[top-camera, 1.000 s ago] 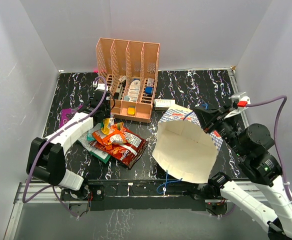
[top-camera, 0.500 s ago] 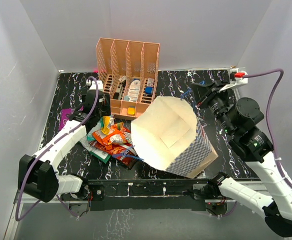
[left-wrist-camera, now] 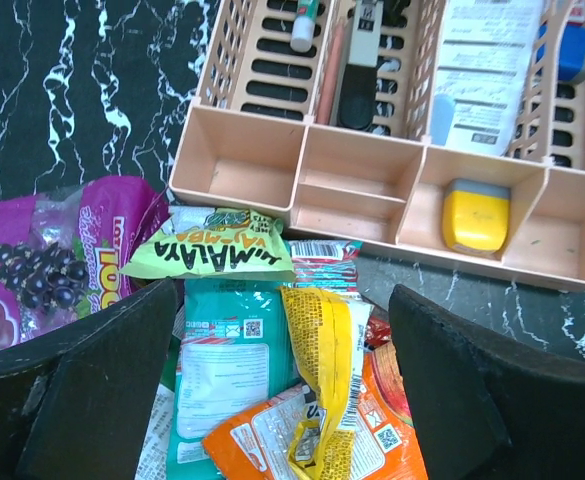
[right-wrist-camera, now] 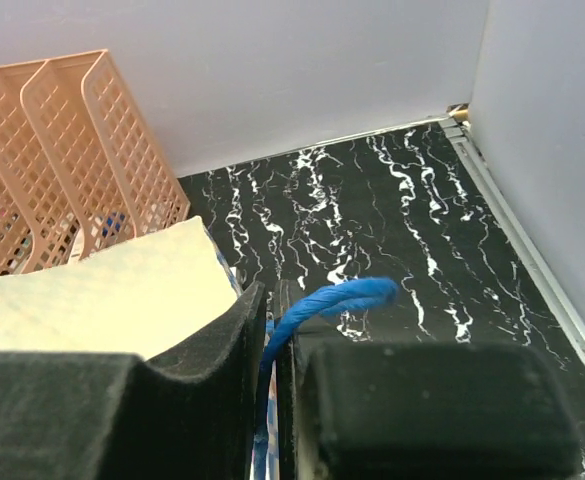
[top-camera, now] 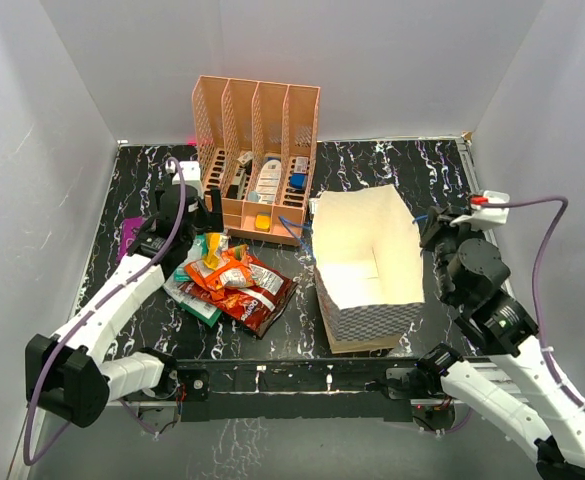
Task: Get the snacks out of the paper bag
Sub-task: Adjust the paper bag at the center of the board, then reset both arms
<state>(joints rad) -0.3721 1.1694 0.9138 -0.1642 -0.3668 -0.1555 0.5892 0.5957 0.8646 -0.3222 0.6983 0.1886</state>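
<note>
**Clerk:** What is lying on the surface?

**Keeper:** A black marbled tabletop [top-camera: 372,165] is sitting between white walls. An orange file rack [top-camera: 257,150] is standing at the back.

**Clerk:** And the paper bag?

**Keeper:** The paper bag [top-camera: 367,250] is sitting right of centre. Its mouth is gaping toward the overhead camera, showing the cream inside, and a checkered wall is facing the near edge.

**Clerk:** The snacks?

**Keeper:** The snacks [top-camera: 232,280] are lying heaped on the tabletop, just left of the bag and in front of the rack. Showing there are a purple packet [left-wrist-camera: 52,260], a yellow-green packet [left-wrist-camera: 212,245], a teal packet [left-wrist-camera: 222,350] and an orange packet [left-wrist-camera: 312,435].

**Clerk:** The hands?

**Keeper:** The left hand [left-wrist-camera: 282,320] is hovering over the heap, fingers spread wide, gripping nothing. The right hand [right-wrist-camera: 272,320] is pinching the bag's blue handle [right-wrist-camera: 337,298], with the cord between its nearly closed fingers.
</note>
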